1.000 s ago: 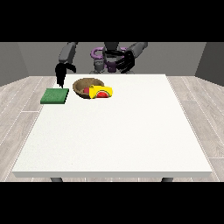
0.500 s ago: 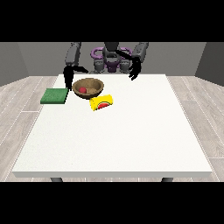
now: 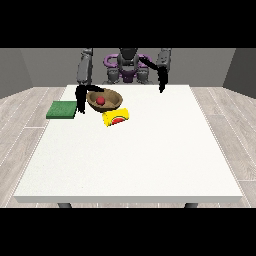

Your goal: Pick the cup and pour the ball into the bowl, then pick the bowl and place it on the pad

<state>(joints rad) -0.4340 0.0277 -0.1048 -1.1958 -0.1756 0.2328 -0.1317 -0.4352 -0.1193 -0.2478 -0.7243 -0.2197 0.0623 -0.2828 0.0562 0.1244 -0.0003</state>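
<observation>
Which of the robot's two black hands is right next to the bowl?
The hand at the view's left, beside the brown bowl with the red ball inside. The hand at the view's right hangs far from it, over bare table.

One white table (image 3: 150, 160). One brown bowl (image 3: 116, 101) at 11 o'clock, one red ball (image 3: 100, 100) inside it. One yellow cup (image 3: 115, 117), lying on its side. One green pad (image 3: 61, 109) at 10 o'clock. Two black hands (image 3: 80, 97) (image 3: 161, 84).
</observation>
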